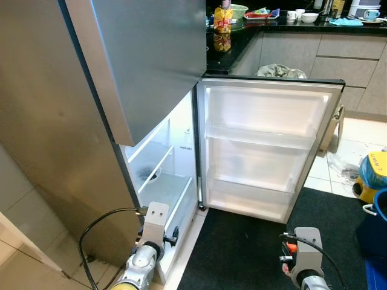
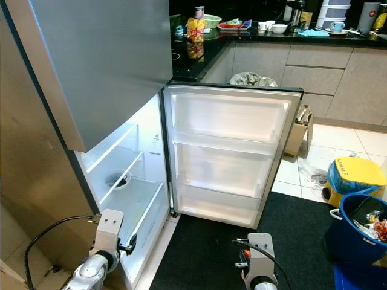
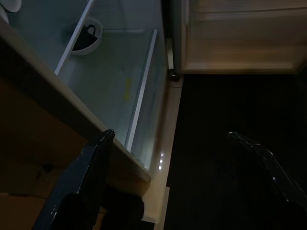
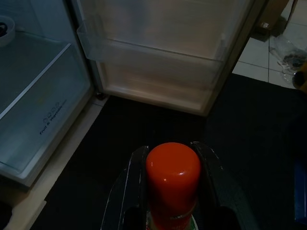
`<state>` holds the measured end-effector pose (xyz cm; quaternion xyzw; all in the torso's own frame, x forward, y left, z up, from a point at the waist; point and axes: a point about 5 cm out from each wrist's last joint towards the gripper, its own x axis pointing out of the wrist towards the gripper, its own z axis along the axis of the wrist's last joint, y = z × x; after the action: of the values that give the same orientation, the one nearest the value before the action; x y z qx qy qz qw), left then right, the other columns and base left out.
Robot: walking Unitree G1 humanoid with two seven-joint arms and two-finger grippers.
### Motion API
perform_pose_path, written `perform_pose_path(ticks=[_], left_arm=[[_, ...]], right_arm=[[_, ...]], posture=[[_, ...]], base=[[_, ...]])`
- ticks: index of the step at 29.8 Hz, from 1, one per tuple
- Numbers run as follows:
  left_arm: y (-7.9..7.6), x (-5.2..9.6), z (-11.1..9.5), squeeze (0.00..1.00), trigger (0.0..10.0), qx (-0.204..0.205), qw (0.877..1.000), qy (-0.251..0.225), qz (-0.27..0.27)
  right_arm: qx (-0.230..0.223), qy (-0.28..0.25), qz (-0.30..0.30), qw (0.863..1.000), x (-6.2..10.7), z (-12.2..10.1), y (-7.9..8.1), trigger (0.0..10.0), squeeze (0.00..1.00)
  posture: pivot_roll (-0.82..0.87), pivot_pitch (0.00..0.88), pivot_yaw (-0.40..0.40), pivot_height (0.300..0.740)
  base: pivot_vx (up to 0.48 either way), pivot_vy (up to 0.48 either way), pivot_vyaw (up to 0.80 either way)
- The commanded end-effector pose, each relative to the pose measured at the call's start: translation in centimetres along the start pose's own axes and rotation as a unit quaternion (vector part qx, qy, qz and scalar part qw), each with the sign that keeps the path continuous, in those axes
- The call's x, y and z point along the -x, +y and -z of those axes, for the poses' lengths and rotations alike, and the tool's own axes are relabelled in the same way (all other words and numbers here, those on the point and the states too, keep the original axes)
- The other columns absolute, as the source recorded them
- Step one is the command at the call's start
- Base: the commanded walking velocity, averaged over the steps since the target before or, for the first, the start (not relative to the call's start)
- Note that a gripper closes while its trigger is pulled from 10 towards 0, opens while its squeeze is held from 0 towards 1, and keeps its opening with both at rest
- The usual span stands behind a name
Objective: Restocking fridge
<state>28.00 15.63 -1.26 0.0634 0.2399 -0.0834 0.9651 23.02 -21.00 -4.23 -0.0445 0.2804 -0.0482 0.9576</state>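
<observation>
Right gripper [image 4: 172,191] sat lowest in frame, fingers closed on an orange-capped bottle [image 4: 172,177], bottle's long axis running across the fingers and cap pointing up. Label and body were cut off below the cap, so contents couldn't be read. Left gripper [image 3: 187,158] hung at about 7 o'clock in the head view, fingers spread wide, holding nothing, just beside the lower edge of the fridge [image 2: 130,199]. From the held bottle, the open door's shelves [image 4: 148,55] lay at 12 o'clock across the black mat [image 1: 254,248]; the fridge's glass shelf [image 4: 33,72] lay at about 10 o'clock. The right arm was the nearer one to the door shelves, judging by that. A small white bowl [image 3: 88,36] sat deep on the inner shelf, contents too dark to tell. Further out at 12 to 1 o'clock, the counter [image 1: 284,24] held cups and packets, too small to name.
</observation>
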Motion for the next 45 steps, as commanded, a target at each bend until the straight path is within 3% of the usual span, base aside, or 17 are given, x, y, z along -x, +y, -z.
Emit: perform_pose_path(ticks=[1,13,36,45], left_arm=[[-0.2,0.2,0.6,0.0,10.0,0.007,1.0,0.008,0.004],[-0.5,0.0,-0.2,0.0,10.0,0.004,1.0,-0.008,0.025],[-0.7,0.0,-0.4,0.0,10.0,0.005,0.999,-0.015,0.041],[-1.2,0.1,-0.5,0.0,10.0,0.003,0.998,-0.03,0.059]], right_arm=[[-0.01,-0.006,0.005,1.0,0.0,-0.1,-0.1,10.0,0.0],[-0.024,0.001,0.011,1.0,0.3,0.5,-0.2,10.0,0.0],[-0.031,-0.005,0.005,1.0,0.7,0.8,0.4,10.0,0.0],[-0.028,-0.009,0.007,1.0,0.8,0.9,0.2,10.0,0.0]], posture=[[-0.08,0.022,0.026,0.74],[-0.08,0.024,0.029,0.74],[-0.08,0.024,0.035,0.74],[-0.08,0.029,0.037,0.74]], base=[[0.0,0.0,0.0],[0.14,0.0,-0.51],[0.356,0.0,0.0],[0.0,0.0,0.0]])
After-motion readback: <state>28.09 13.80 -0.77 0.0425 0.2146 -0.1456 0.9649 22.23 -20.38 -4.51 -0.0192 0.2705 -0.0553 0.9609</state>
